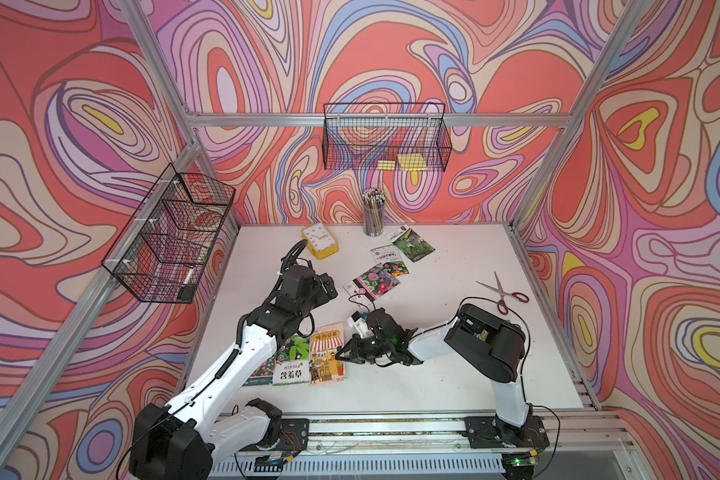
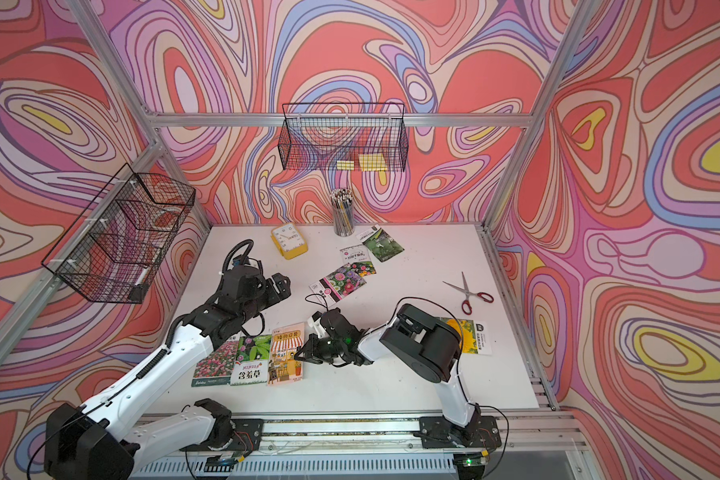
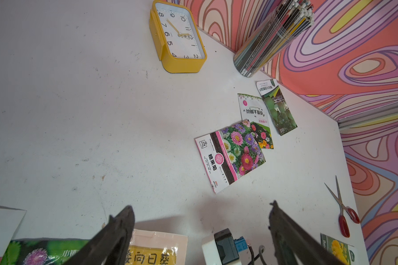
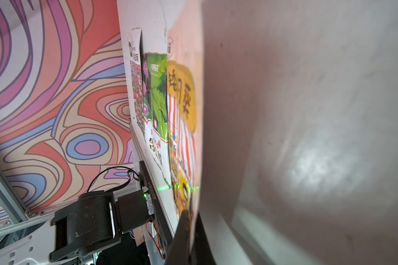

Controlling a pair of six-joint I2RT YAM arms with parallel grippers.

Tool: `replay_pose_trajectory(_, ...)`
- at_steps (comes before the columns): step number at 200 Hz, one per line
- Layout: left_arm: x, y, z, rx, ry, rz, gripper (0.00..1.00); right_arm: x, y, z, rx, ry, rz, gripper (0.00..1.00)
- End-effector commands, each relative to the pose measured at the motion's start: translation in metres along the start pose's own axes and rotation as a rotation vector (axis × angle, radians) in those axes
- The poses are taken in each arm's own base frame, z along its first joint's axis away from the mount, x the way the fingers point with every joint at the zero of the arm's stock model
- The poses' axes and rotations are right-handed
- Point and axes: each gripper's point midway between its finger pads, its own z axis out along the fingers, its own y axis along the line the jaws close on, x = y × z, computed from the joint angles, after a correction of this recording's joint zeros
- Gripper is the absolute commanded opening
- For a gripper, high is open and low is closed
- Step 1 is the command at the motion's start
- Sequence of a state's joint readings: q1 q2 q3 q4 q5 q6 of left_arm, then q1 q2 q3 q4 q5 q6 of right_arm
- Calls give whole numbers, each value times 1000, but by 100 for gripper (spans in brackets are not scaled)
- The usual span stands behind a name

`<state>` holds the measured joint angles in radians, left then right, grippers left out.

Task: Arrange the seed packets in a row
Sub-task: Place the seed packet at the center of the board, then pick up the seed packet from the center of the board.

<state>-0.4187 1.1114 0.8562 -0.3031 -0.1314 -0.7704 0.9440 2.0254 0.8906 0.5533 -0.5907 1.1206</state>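
Your left gripper (image 3: 200,206) hangs over the scuffed white tabletop (image 1: 433,374), jaws spread wide and empty. Beneath its arm the row begins: a glossy rectangular packet of pink blooms (image 2: 213,365), then a green-leaf packet with a white foot (image 2: 250,359), edges touching.

Third is the flat orange shopfront packet (image 2: 287,355). Its right edge meets the tips of your right gripper (image 2: 298,356), which are pressed together and lie low to the table. I cannot tell whether that edge is nipped between them.

My advice is to keep the tips low and push lightly. The film is slick and thin, so it may ride up over its neighbour. Square its bottom edge with the other two.

Ahead of the left gripper lie three loose packets: asters with a pink stripe (image 1: 373,282), mixed flowers on white (image 1: 387,259) and dark green (image 1: 412,241), the first two overlapping. The sunflower packet (image 2: 470,336) lies behind the right arm's elbow.
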Motion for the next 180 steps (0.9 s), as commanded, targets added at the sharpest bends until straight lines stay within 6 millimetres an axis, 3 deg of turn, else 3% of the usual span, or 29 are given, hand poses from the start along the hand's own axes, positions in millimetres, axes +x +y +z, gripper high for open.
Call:
replay_pose_trajectory(1, 2, 5, 2, -16, 1, -3, 92, 0, -7, 3, 29, -6, 12, 2)
replay_pose_trajectory(32, 2, 5, 2, -15, 1, -1, 92, -1, -9, -2, 64, -31, 11, 39)
replay_pose_trajectory(81, 3, 4, 3, -13, 11, 7, 92, -4, -10, -18, 194, -66, -16, 78)
replay_pose_trajectory(123, 5, -1, 15, -8, 35, 42, 94, -14, -19, -63, 456, -124, -114, 92)
replay_pose_trajectory(127, 6, -2, 18, -8, 42, 45, 94, -18, -9, -72, 451, -144, -131, 92)
replay_pose_trajectory(135, 8, -5, 25, -9, 56, 51, 95, -24, -8, -82, 468, -165, -144, 94)
replay_pose_trajectory(143, 12, -6, 33, -12, 80, 57, 99, -33, -8, -93, 475, -189, -143, 95)
replay_pose_trajectory(180, 21, -26, 81, 2, 177, 104, 99, -91, -29, -151, 476, -322, -71, 96)
